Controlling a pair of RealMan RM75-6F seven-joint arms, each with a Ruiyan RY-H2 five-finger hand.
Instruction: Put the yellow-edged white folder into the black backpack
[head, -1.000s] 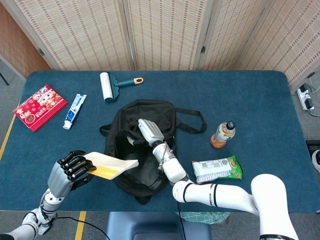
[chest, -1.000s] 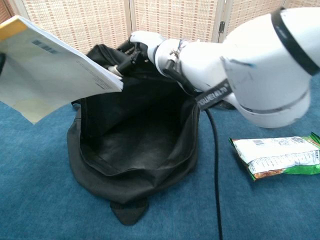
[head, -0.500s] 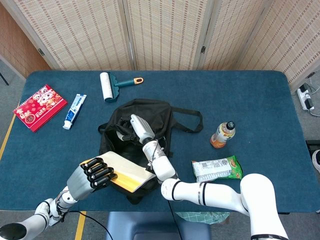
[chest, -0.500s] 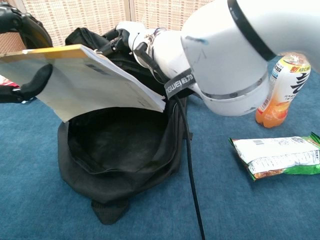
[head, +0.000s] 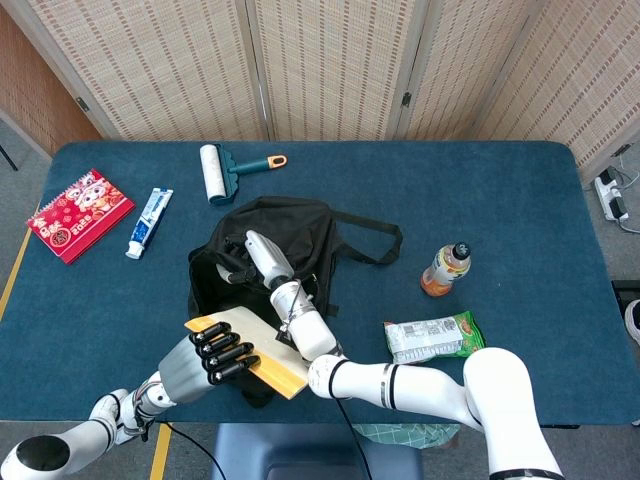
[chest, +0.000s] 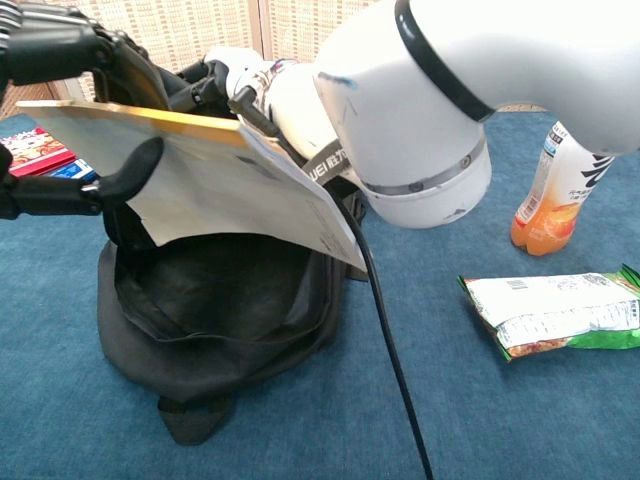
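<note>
The black backpack lies mid-table with its mouth gaping toward me. My right hand grips the far upper rim of that mouth and holds it up. My left hand grips the yellow-edged white folder by its left end. In the chest view the folder hangs tilted just above the opening, yellow edge on top and lower right corner pointing down past the bag's right side. My left hand clamps the folder with its fingers over the top and its thumb under the sheet.
An orange drink bottle and a green snack bag lie right of the backpack. A lint roller, a toothpaste tube and a red notebook are at the far left. A black cable hangs from my right arm.
My left hand has carried the folder rightward, from beside the backpack to over its opening. The right hand has drawn the bag's rim slightly left.
</note>
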